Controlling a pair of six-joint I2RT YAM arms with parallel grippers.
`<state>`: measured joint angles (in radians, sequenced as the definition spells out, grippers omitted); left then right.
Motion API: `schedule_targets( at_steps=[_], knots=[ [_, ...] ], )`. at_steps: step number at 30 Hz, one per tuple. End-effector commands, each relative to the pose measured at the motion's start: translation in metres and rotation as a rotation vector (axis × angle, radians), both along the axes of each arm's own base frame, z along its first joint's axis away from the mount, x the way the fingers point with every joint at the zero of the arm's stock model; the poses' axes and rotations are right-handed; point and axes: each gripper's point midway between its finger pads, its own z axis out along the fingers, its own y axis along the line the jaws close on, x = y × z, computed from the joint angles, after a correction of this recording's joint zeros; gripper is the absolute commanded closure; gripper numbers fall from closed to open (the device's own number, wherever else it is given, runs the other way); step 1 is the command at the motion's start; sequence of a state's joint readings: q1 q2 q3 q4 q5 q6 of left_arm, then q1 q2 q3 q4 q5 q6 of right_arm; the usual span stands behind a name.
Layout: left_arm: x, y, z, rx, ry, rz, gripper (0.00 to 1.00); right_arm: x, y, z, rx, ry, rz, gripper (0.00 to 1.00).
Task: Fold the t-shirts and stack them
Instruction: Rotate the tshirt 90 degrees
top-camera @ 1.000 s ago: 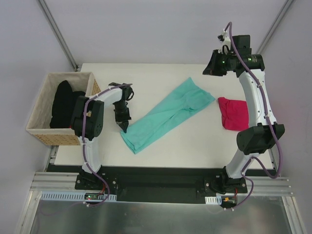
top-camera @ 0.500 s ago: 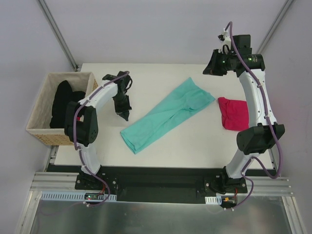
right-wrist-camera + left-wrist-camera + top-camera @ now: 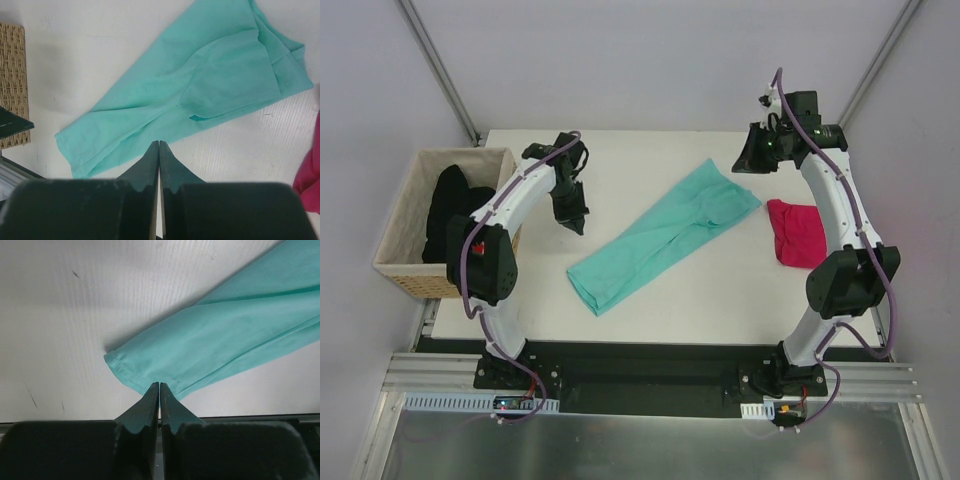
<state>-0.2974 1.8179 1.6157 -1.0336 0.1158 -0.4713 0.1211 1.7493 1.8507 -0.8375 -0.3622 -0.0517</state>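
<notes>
A teal-green t-shirt point(image 3: 665, 235), folded into a long strip, lies diagonally across the middle of the table. A magenta-pink t-shirt point(image 3: 798, 232) lies bunched to its right. Black t-shirts point(image 3: 450, 212) fill the basket on the left. My left gripper point(image 3: 578, 224) hangs shut and empty to the left of the teal strip, apart from it. In the left wrist view its tips point(image 3: 159, 385) line up with the strip's hemmed end point(image 3: 150, 367). My right gripper point(image 3: 744, 162) is shut and empty, raised above the strip's far right end; below it I see the teal shirt point(image 3: 210, 85).
The tan woven basket point(image 3: 416, 281) stands at the table's left edge; its corner point(image 3: 12, 85) shows in the right wrist view. The magenta cloth point(image 3: 310, 172) reaches the right edge of that view. Bare white tabletop point(image 3: 620, 160) lies behind the teal shirt.
My left gripper has moved toward the far side, away from the teal strip's near left end. My right gripper has come down slightly. The shirts have not moved.
</notes>
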Motion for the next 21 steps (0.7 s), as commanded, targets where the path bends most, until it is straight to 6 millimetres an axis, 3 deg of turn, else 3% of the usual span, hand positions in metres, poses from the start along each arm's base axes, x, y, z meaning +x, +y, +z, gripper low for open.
schedule_targets(
  at_steps=[1,9,17,21],
  knots=[
    [0.004,0.016,-0.02,0.062,0.061,0.003,0.99,-0.003,-0.004,0.04,0.002,-0.12,-0.013,0.98],
    [0.03,0.028,-0.057,0.056,0.142,0.05,1.0,-0.008,-0.012,0.059,-0.03,-0.148,-0.02,0.97],
    [0.026,0.023,-0.097,0.021,0.221,0.062,1.0,-0.01,-0.016,0.073,-0.055,-0.164,-0.013,0.97],
    [0.012,0.02,-0.11,0.005,0.259,0.067,1.0,-0.009,-0.016,0.074,-0.055,-0.164,-0.007,0.97]
  ],
)
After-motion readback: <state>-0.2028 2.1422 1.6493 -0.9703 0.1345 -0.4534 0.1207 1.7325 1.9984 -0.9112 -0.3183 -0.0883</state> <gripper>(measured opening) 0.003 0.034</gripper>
